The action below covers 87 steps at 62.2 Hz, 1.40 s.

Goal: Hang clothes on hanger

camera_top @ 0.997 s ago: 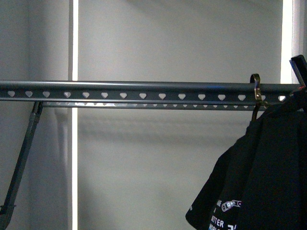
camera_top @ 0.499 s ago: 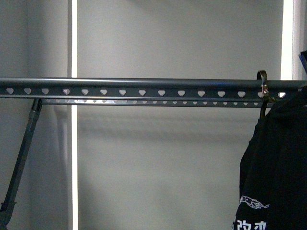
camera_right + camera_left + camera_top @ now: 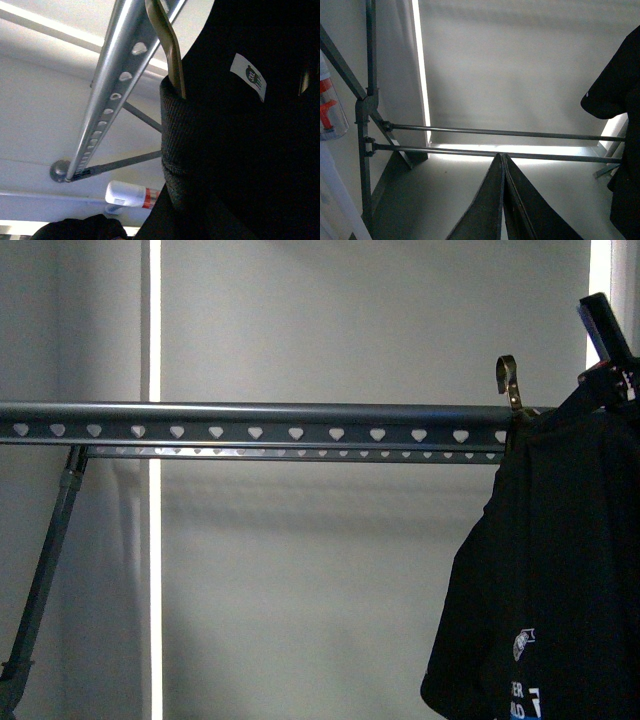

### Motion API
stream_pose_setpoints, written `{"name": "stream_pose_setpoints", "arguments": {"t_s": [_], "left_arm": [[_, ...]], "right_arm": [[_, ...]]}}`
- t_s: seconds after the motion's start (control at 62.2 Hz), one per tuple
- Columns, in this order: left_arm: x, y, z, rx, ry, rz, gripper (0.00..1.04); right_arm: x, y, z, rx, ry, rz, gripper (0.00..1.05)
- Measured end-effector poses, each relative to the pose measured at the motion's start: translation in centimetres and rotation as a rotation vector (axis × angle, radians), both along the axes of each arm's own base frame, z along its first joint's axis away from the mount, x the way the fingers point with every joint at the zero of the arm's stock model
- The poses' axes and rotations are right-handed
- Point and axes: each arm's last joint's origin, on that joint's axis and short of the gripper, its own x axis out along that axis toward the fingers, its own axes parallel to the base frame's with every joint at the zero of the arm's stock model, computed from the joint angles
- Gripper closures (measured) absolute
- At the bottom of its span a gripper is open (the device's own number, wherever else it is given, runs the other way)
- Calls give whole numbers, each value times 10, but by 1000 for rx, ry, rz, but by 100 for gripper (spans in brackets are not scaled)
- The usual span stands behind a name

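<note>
The clothes, a black T-shirt [image 3: 560, 570] with small white print near its hem, hang at the far right of the front view. Their brassy hook [image 3: 508, 380] stands raised, mostly above the top of the hanger, the long dark-grey rail [image 3: 260, 425] with heart-shaped holes. My right gripper [image 3: 610, 350] is shut on the clothes at the shoulder, just right of the hook. In the right wrist view the hook [image 3: 167, 45] lies against the rail [image 3: 117, 85] and the shirt's collar [image 3: 175, 145] hides the jaws. My left gripper [image 3: 501, 165] is shut and empty, low down, away from the shirt [image 3: 615, 85].
The rack's slanted leg [image 3: 45, 580] stands at the left. Two lower crossbars [image 3: 495, 132] run in front of my left gripper. A white bottle with a red band [image 3: 127, 195] and another dark garment [image 3: 80, 227] lie below the rail's end. A grey wall is behind.
The hook, which sat over the rail near its right end, has risen above the rail and shifted left. The shirt has swung left with it, and my right gripper is higher in view.
</note>
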Motion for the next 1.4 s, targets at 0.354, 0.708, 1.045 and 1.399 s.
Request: {"name": "stream_pose_setpoints", "arguments": {"t_s": [0.354,0.708,1.045,1.399], "left_arm": [[-13,0,-5,0,29,0,101],[-15,0,-3,0,7,0,101],[-15,0,-3,0,6,0,101],[-15,0,-3,0,5,0,101]], "right_arm": [[18,4,-43,-65,56,24,101],[-9,-3,-95,-366,-34,-134,65],[-229,-15,-117,-814,-507,-368,7],[-283,7,-187,-1046,-417,-363,81]]}}
